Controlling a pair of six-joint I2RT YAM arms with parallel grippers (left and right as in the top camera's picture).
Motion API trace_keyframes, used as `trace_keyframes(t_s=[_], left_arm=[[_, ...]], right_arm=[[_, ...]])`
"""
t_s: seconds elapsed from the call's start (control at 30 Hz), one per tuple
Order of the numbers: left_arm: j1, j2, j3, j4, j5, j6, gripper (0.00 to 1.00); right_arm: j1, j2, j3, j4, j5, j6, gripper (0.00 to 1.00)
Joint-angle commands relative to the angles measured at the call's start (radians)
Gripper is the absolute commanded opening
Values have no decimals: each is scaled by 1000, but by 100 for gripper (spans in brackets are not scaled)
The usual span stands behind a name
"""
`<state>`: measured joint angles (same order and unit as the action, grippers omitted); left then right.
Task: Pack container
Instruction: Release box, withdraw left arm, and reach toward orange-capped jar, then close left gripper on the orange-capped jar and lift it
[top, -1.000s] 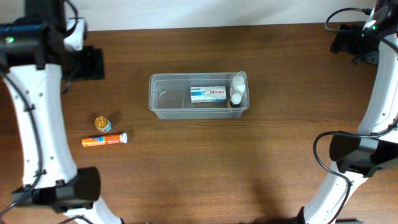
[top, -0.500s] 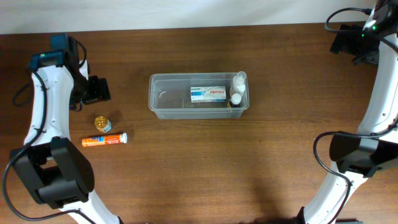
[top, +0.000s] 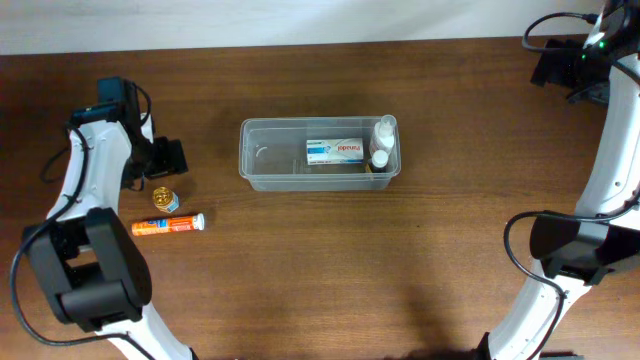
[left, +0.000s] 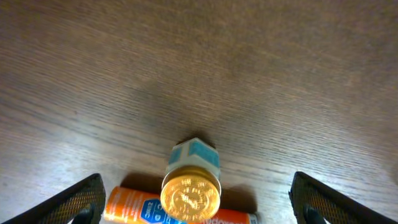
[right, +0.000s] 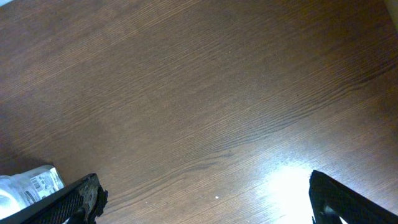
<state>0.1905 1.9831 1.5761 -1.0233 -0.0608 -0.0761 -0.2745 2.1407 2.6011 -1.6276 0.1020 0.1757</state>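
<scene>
The left gripper's fingers (left: 74, 202) are spread wide and nothing is held between them. In the left wrist view a small jar (left: 191, 186) with a gold lid is framed in the gap, upright and untouched. An orange tube (left: 127, 208) lies flat on the table (left: 261, 74) just in front of the jar, not quite touching it.

From overhead, the left gripper (top: 168, 158) is seen above the jar (top: 165, 200), which stands at its 6 o'clock. The tube (top: 168, 225) lies at 6 o'clock of the jar.

The right gripper's fingers (right: 74, 199) are likewise parted wide and empty, with only bare wood between them. The right gripper (top: 556, 68) is parked well apart from everything, at 2 o'clock of the container.

The container (top: 262, 162), a clear shallow tub, is placed near the middle of the table, at 3 o'clock of the left gripper. A white-and-blue carton (top: 335, 151) lies flat inside it. Two small white bottles are lodged at its 3 o'clock end, one (top: 384, 128) at 12 o'clock of the other (top: 378, 158). The 9 o'clock half of the tub is bare.

The packing is judged to be a little over halfway done: three things are in, and two, the jar and the tube, are left on the table. The jar is judged to be the item in hand, though it is not yet gripped. Room for both is offered by the bare half.
</scene>
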Motion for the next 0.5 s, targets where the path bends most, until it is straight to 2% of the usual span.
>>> trace_keyframes(t_s=[0.0, 0.17, 0.2, 0.47], left_arm=[[5, 46, -27, 7, -7, -6, 95], [5, 89, -50, 10, 13, -7, 89], [5, 98, -56, 11, 12, -6, 84], [5, 161, -58, 13, 16, -7, 73]], right_arm=[[-1, -8, 7, 0, 11, -3, 98], [-1, -8, 7, 0, 11, -3, 98], [-1, -8, 7, 0, 11, -3, 98], [-1, -8, 7, 0, 11, -3, 98]])
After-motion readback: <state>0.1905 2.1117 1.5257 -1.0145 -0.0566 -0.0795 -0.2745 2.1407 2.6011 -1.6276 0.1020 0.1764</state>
